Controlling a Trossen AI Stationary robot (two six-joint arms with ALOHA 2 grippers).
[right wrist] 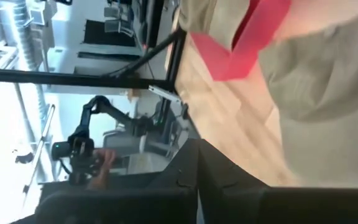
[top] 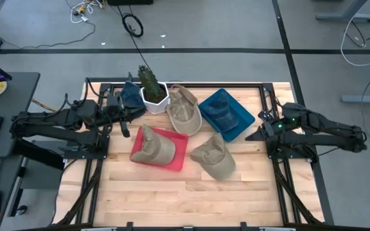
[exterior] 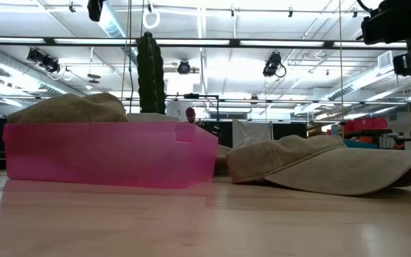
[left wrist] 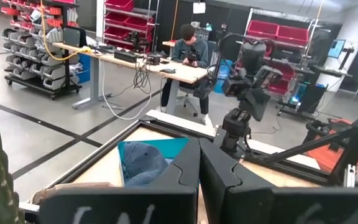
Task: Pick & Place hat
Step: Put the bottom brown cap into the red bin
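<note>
At the table's centre sits a red tray (top: pixel 172 156) with a tan cap (top: pixel 151 145) lying in it. Just to its 3 o'clock a second tan cap (top: pixel 216 157) lies on the bare wood. At 12 o'clock from the tray a third tan cap (top: pixel 184 109) rests, touching a white pot with a cactus (top: pixel 151 90) at its 9 o'clock side. A blue tray (top: pixel 231 115) at about 2 o'clock holds a blue cap (top: pixel 220 110). A dark blue cap (top: pixel 131 96) lies at 9 o'clock of the pot, beside the left gripper (top: pixel 126 114), whose fingers meet together. The right gripper (top: pixel 252 135) hovers at the table's 3 o'clock edge, near the blue tray, fingers closed together and holding nothing. Beyond the table, a person (left wrist: pixel 188 53) sits at a desk.
</note>
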